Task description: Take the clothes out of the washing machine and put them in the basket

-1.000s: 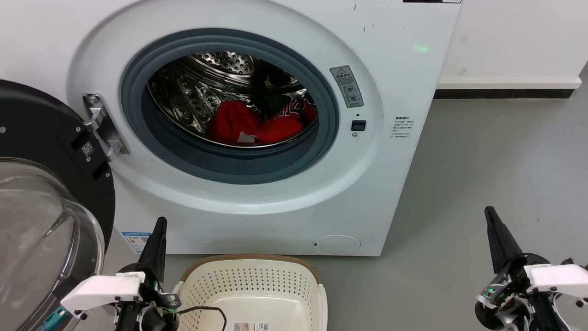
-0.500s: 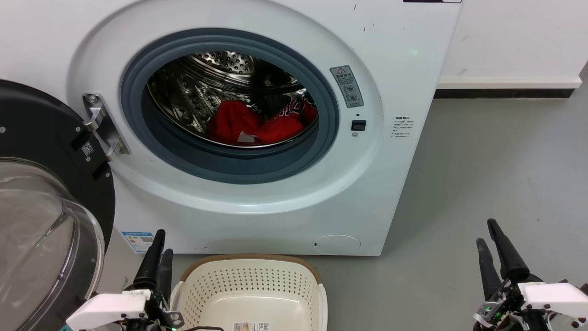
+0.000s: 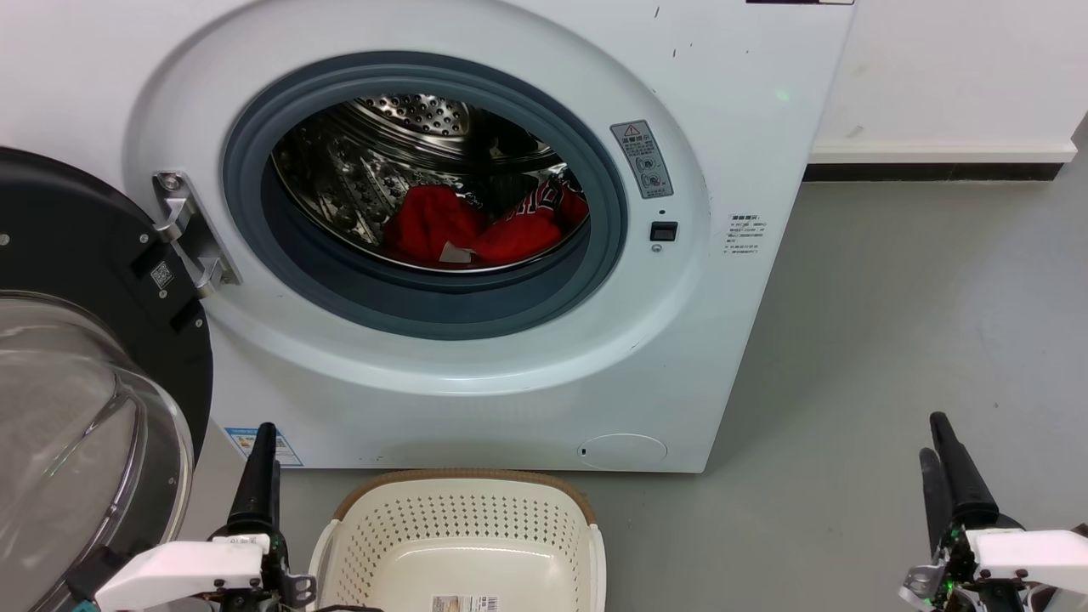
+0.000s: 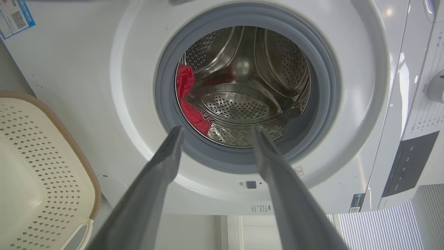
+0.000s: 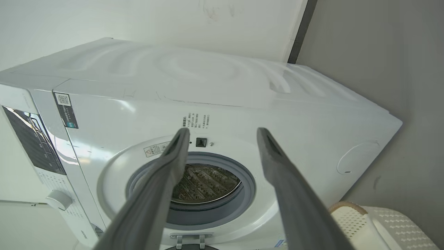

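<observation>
The white washing machine (image 3: 748, 127) stands with its porthole open. Red clothes (image 3: 476, 229) lie bunched at the bottom of the steel drum, a white tag showing on them. In the left wrist view the clothes (image 4: 185, 83) show at the drum's left side. The cream basket (image 3: 459, 480) sits on the floor before the machine, nothing in it. My left gripper (image 3: 262, 438) hovers just left of the basket, open and holding nothing. My right gripper (image 3: 935, 438) hangs over the bare floor to the right, also open. Neither touches the clothes.
The black-rimmed glass door (image 3: 85, 255) is swung open on the left, close to my left arm. Grey floor (image 3: 892, 297) stretches right of the machine to a white wall with a dark skirting (image 3: 935, 172).
Both grippers have drawn back toward the bottom of the head view, the left one drifting left, the right one further right. Clothes and basket have not moved.
</observation>
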